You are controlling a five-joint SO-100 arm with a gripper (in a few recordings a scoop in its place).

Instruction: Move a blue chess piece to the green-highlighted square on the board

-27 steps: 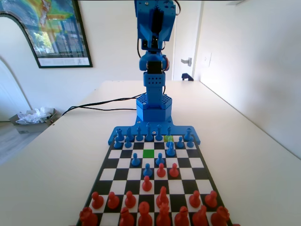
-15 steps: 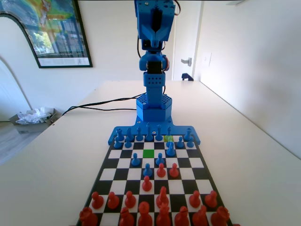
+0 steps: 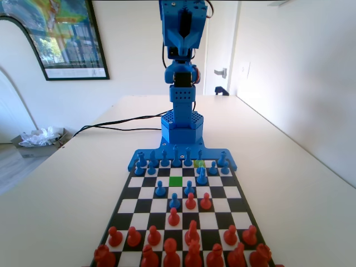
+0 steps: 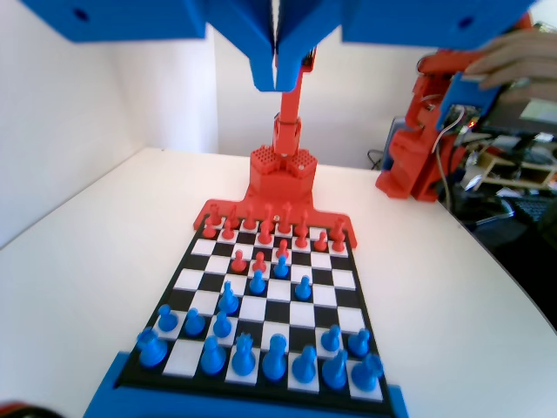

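Note:
Along the board's [image 3: 232,192] far end the blue chess pieces [image 3: 177,161] stand in rows, and a few more [image 3: 189,188] are further out. The green-highlighted square [image 3: 176,181] lies bare between them, just in front of the blue rows. A paler yellow-green square [image 3: 199,163] sits in the far row, to the right. My gripper [image 3: 183,41] hangs high above the arm's base, well back from the board. In the wrist view the gripper [image 4: 277,83] has its jaws pressed together with nothing between them, and the blue pieces [image 4: 228,300] stand far below on the board [image 4: 322,300].
Red pieces [image 3: 173,217] fill the near end of the board and reach into the middle, close to the advanced blue ones. The arm's blue base [image 3: 182,128] stands at the board's far edge. A black cable [image 3: 111,125] runs across the table to the left.
The raised gripper closed its jaws at the top of the fixed view about a second ago and has been still since. No piece has moved.

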